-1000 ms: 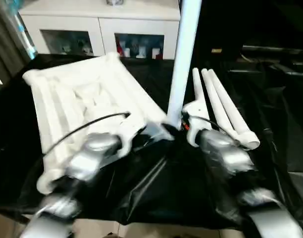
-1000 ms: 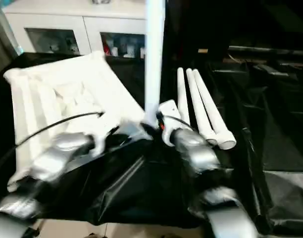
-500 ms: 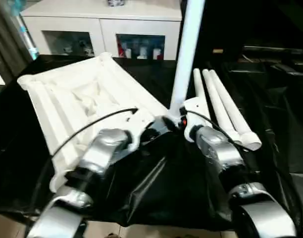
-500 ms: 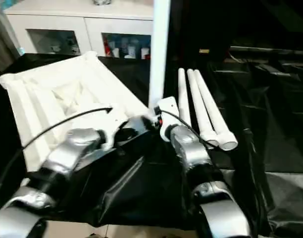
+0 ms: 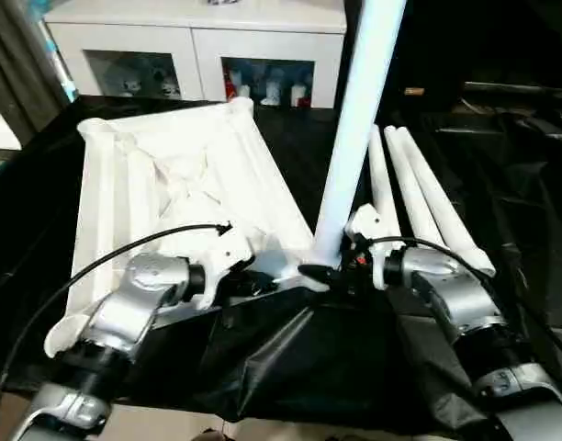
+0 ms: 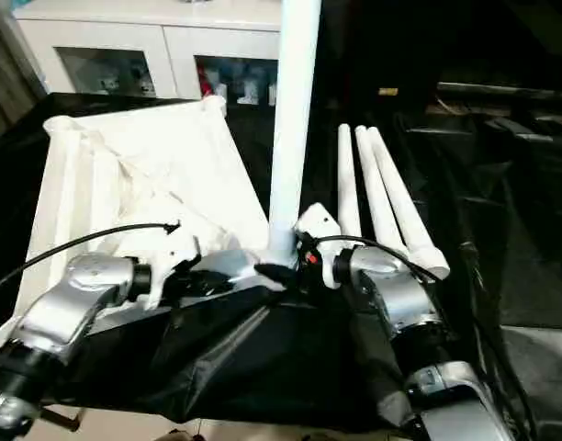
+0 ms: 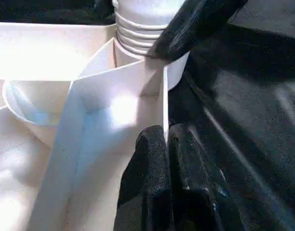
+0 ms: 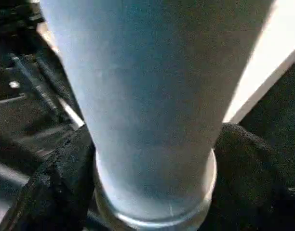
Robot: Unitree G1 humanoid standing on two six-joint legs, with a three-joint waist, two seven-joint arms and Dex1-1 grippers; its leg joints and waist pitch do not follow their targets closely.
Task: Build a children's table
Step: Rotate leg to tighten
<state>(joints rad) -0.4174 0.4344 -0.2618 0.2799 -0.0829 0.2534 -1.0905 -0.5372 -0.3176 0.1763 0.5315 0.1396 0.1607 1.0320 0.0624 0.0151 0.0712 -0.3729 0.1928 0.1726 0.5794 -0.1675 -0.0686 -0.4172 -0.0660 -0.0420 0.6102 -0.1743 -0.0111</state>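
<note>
the children's table top [image 5: 171, 197] lies upside down on a surface covered in black sheeting [image 5: 290, 358], its ribbed underside facing up and its rounded corner sockets at the corners. at the near corner on the robot's right, one white leg [image 5: 354, 138] stands upright in its socket [image 7: 152, 72]; the left wrist view shows the leg's ribbed end sitting in the socket's collar. the right gripper [image 5: 331, 274] is clamped on this leg just above the socket, with a black finger [image 8: 56, 192] on either side of the round shaft in the right wrist view. the left gripper [image 7: 162, 144] sits at the same corner, its two black fingers pinched together on a thin upright rib of the table top just beside the socket. the two grippers are close to each other, nearly touching.

three more legs [image 5: 414, 197] lie side by side on the sheeting to the right of the standing one, just beyond the right forearm [image 5: 451, 308], their thick ends toward the robot. a black cable [image 5: 106, 262] arcs over the left forearm [image 5: 139, 303]. behind the table top stands a white cabinet [image 5: 198, 46] with glass-fronted compartments holding small items.
</note>
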